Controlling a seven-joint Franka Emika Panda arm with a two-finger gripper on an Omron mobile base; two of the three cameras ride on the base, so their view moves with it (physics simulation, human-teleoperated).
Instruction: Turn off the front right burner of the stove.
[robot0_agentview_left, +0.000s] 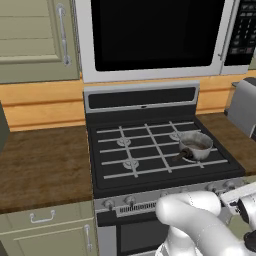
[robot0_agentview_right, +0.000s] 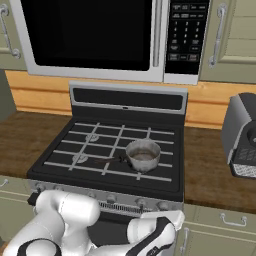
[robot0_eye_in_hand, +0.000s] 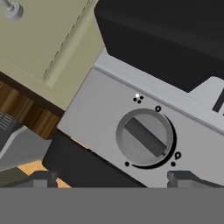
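The stove (robot0_agentview_left: 155, 145) stands between two stretches of wooden counter (robot0_agentview_left: 42, 165), under a large black-and-silver microwave (robot0_agentview_left: 155, 35). Its four burners sit beneath pale grey grate bars. A small steel saucepan (robot0_agentview_left: 195, 146) with a dark handle rests on the right half of the cooktop, on the near right-hand grate in the right base view, so the front right burner (robot0_agentview_right: 144, 161) is largely covered by it; the pan holds something brownish. The other burner discs lie bare to the left and behind.

Along the steel front strip (robot0_agentview_right: 105, 199) runs a row of small silver knobs. The white arm (robot0_agentview_left: 200, 220) bends low in front of the stove, its wrist reaching toward the right end of that strip. In the hand view, one round silver knob (robot0_eye_in_hand: 145, 136) with a dark bar across its face sits just ahead of the gripper (robot0_eye_in_hand: 111, 178), right of the middle between the two dark fingers (robot0_eye_in_hand: 43, 178). The fingers stand spread as wide as they go, one at each side of the knob and short of it, gripping nothing. Small dark marks ring the knob on the grey panel.

A grey coffee machine stands on the counter to the right of the stove. Pale green cabinet doors (robot0_agentview_left: 35, 40) hang beside the microwave, and drawers (robot0_agentview_left: 45, 220) with silver handles sit below the counter.
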